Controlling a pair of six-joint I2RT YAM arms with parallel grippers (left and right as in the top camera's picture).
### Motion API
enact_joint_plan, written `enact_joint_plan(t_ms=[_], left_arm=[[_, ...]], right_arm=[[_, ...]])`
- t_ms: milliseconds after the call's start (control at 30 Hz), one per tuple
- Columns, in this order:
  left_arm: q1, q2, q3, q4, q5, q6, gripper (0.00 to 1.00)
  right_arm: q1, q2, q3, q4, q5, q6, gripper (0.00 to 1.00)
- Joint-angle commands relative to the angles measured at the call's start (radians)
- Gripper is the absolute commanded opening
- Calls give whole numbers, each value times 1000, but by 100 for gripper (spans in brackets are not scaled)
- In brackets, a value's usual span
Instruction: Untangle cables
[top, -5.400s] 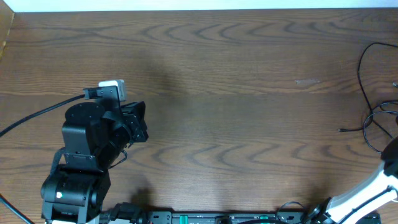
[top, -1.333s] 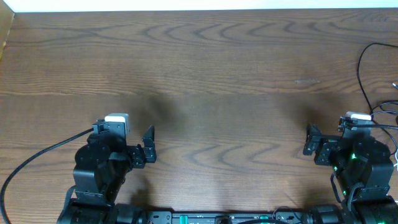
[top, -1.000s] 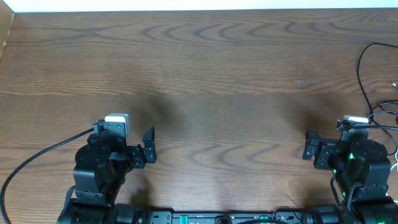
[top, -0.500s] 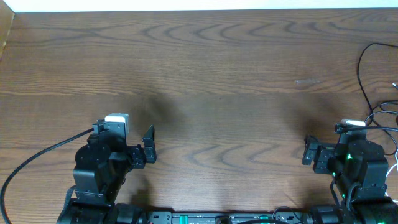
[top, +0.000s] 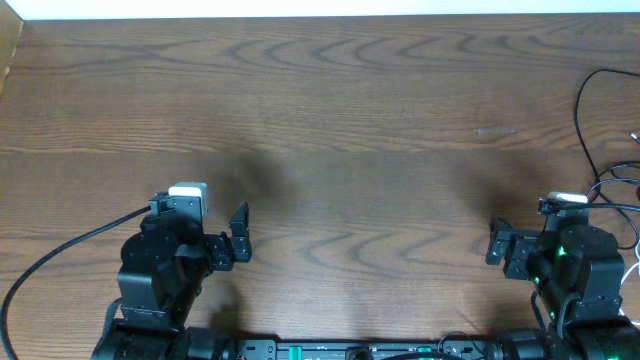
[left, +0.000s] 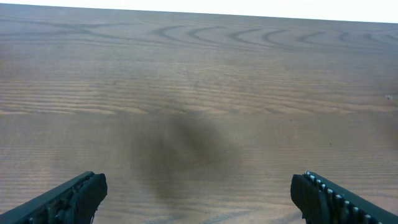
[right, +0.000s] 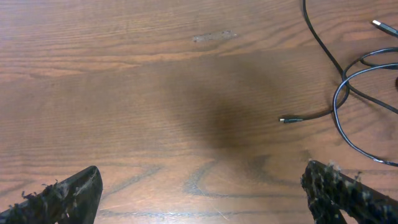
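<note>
Both claws stand wide open and empty: left claw (left: 199, 184), right claw (right: 202, 177). The black cables (right: 337, 94) sprawl beyond the right claw, to its right. Pinching two crossed strands together could tighten the tangle.

Robotics lab: two arms (top: 160, 270) at a wooden table (top: 350, 100).

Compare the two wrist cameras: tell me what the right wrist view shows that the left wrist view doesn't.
Right wrist only: the black cables at the upper right, with one small plug end lying loose on the wood. Left wrist only: a pale strip beyond the far edge. Both: the wooden table and an open, empty gripper, the left gripper and the right gripper.
</note>
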Motion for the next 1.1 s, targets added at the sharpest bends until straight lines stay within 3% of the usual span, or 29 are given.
enact_joint_plan(t_ms=[0, 1067], left_arm=[[-3, -1, -8, 1, 9, 17, 100], [-3, -25, -8, -44, -17, 17, 100]], right_arm=[[7, 1, -6, -1, 14, 6, 99], [7, 1, -6, -1, 14, 6, 99]])
